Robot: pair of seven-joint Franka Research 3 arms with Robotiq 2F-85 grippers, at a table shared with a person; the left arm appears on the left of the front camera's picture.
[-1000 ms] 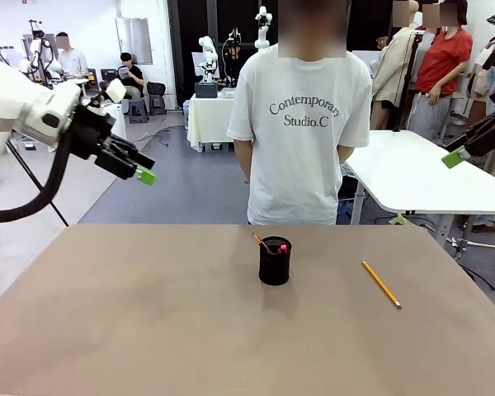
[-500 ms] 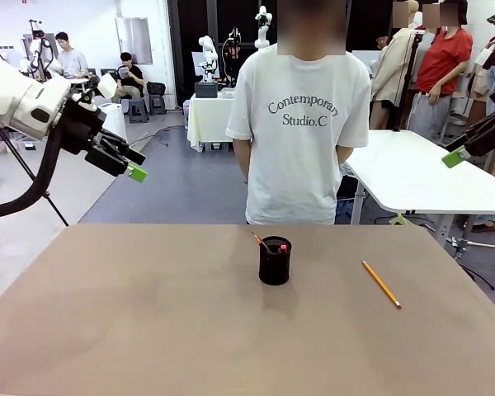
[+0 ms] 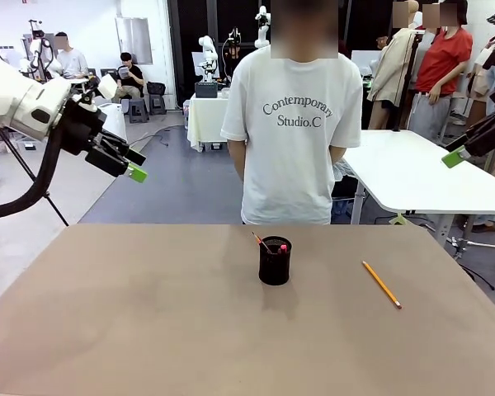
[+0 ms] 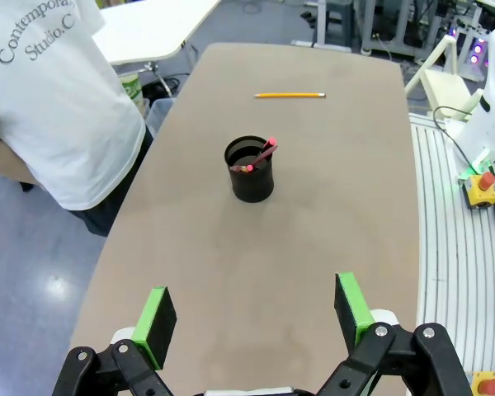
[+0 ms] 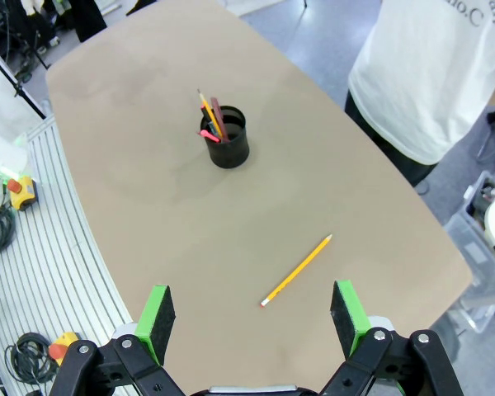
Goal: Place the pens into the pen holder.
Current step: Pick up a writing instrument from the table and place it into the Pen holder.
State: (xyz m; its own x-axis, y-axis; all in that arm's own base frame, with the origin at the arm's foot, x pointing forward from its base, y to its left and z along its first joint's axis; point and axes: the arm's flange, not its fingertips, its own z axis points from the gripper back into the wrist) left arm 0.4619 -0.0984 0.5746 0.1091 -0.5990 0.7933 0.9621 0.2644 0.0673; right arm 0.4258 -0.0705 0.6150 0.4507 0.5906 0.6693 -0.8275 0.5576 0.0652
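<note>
Brown table (image 3: 148, 330), matte and flat, with a small black mesh holder (image 3: 274, 266) standing upright near its middle, a little towards the far edge. A few pens and a yellow pencil lean inside it. A brownish-red pen (image 3: 260, 241) slants up to the left, and a dark pen (image 3: 282, 247) shows its red end just above the rim. A yellow-orange pencil (image 3: 381, 284) lies flat on the table on the robot's right, well apart from the holder, its far end angled towards the holder.

The left hand (image 3: 137, 165) hangs high in the air at the left, clear of the table. It is released, its green-padded fingers spread wide with nothing between them. The right hand (image 5: 252, 318) is raised at the far right, likewise released and empty. Seen from its wrist, the pencil lies ahead of the spread fingers and the holder stands farther on.

A person (image 3: 297, 124) in a white T-shirt stands at the far side of the table, just behind the holder.
</note>
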